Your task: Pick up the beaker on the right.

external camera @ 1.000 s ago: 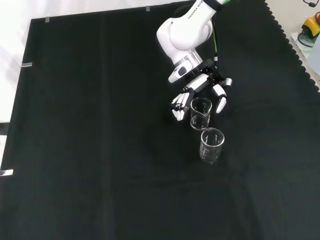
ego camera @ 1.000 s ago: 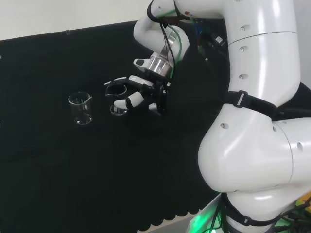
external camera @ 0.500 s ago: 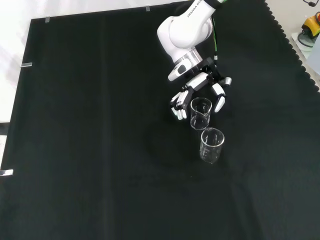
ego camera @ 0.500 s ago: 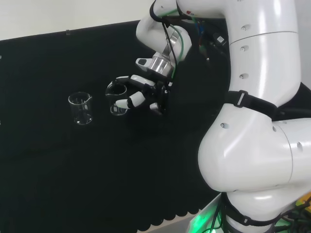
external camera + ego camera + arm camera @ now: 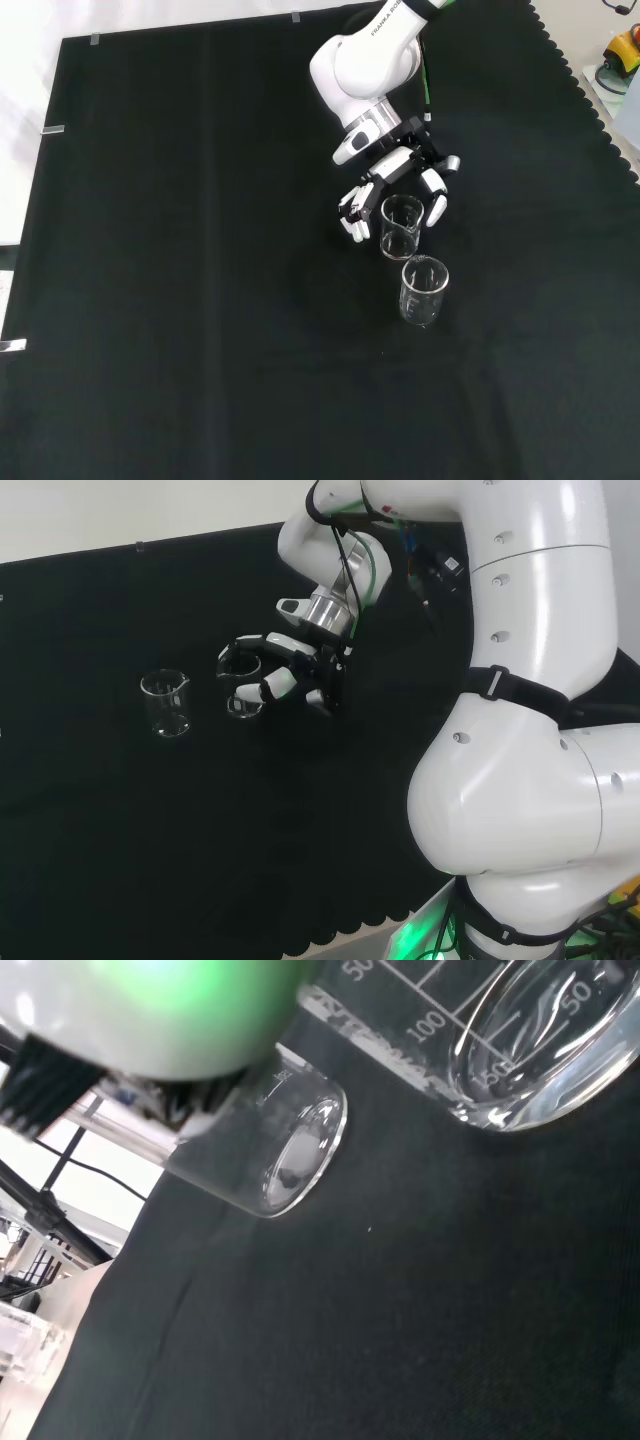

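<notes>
Beakers point(image 5: 402, 226) point(image 5: 423, 291) stand empty; hand point(image 5: 392, 190) curls around the farther one.

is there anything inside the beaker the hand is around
The clear glass beaker between the fingers of the black and white hand looks empty in the front view. Its base, pressed onto the black cloth, can be seen too.

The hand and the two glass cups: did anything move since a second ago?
Hardly. The hand drifted a touch to the left in the front view, its fingers curled round the farther beaker as before. That beaker and the other beaker stand on the black cloth where they stood.
</notes>
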`<state>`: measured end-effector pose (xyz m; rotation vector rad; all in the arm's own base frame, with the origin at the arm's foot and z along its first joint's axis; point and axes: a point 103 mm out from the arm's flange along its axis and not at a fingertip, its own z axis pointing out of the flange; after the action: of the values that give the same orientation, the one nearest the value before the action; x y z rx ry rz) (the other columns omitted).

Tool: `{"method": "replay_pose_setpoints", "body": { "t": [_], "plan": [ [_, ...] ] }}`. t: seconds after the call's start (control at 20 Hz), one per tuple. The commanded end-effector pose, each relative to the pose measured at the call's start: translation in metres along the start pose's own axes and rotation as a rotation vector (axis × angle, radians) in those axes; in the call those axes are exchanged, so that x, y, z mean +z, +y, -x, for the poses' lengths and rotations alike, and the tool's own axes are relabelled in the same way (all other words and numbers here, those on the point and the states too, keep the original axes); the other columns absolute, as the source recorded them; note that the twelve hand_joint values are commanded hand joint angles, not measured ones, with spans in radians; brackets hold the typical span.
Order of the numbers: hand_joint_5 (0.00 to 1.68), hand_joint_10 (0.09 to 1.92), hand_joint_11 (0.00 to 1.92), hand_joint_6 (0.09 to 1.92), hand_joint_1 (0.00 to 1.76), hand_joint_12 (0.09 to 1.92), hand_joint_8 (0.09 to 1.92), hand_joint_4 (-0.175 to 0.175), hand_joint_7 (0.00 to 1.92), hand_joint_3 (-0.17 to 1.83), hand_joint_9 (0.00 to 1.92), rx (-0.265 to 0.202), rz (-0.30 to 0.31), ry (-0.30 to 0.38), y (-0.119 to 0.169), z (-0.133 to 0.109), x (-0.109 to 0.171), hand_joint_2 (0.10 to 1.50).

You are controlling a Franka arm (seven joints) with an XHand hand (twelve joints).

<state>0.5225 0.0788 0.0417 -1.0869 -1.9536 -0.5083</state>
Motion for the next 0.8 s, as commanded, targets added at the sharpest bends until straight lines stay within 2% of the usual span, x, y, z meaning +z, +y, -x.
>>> {"method": "replay_pose_setpoints", "body": {
  "t": [0.05, 0.2, 0.6, 0.7, 0.8],
  "plan": [
    [0.36, 0.63, 0.0, 0.75, 0.98, 1.33, 0.61, -0.046, 0.4, 1.03, 0.42, -0.01, -0.003, 0.005, 0.0016, -0.0021, 0.0054, 0.29],
    [0.36, 0.64, 0.0, 0.75, 0.99, 1.34, 0.62, -0.046, 0.43, 1.03, 0.45, -0.01, -0.024, -0.004, 0.0055, -0.002, 0.0152, 0.29],
    [0.39, 0.64, 0.01, 0.77, 1.0, 1.34, 0.64, -0.043, 0.46, 1.05, 0.48, -0.017, -0.003, 0.019, 0.006, -0.0048, 0.0069, 0.28],
    [0.41, 0.64, 0.01, 0.83, 1.01, 1.34, 0.64, -0.042, 0.47, 1.06, 0.49, -0.015, 0.008, 0.024, 0.0059, -0.0045, 0.0068, 0.28],
    [0.51, 0.64, 0.03, 0.96, 1.01, 1.34, 0.64, -0.037, 0.51, 1.06, 0.52, -0.015, 0.017, 0.022, 0.0058, -0.0044, 0.0065, 0.29]
  ]
}}
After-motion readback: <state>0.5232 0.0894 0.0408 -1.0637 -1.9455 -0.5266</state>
